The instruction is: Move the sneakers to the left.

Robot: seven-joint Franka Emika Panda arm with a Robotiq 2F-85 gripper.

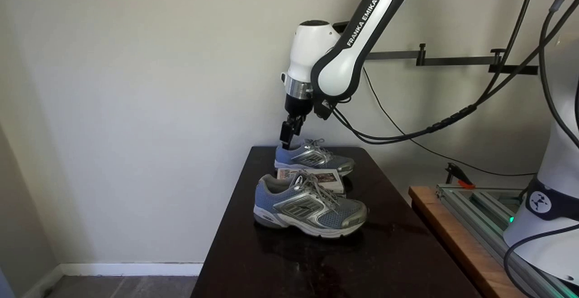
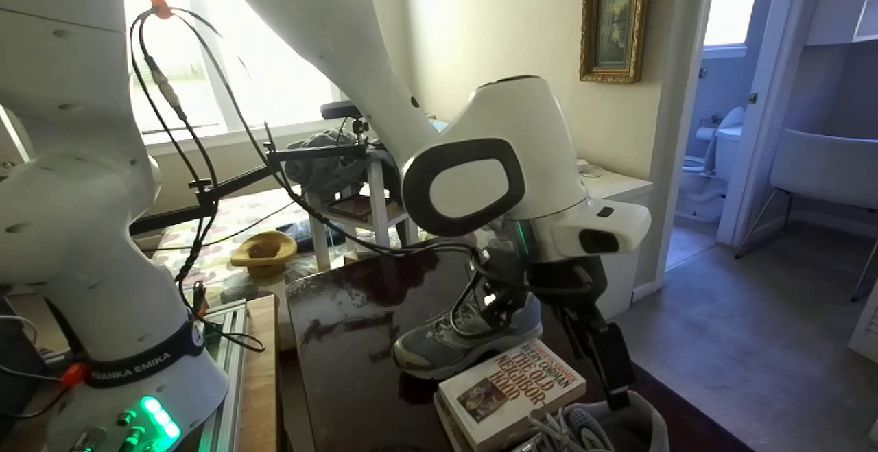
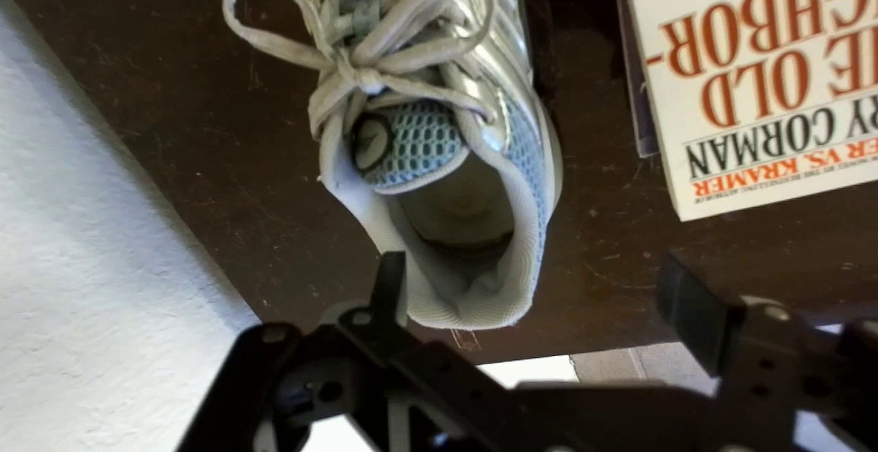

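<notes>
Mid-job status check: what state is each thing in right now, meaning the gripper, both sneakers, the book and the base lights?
Gripper: open, nothing clamped.
Sneaker by the gripper: upright, laced and tied, looks empty inside.
Other sneaker: upright, laced; whether tied is unclear.
Book: closed, lying face up.
Base lights: lit green.

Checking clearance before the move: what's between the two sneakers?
A paperback, apparently stacked on another book, sits between the wall-side sneaker and the other sneaker; both exterior views show it.
</notes>
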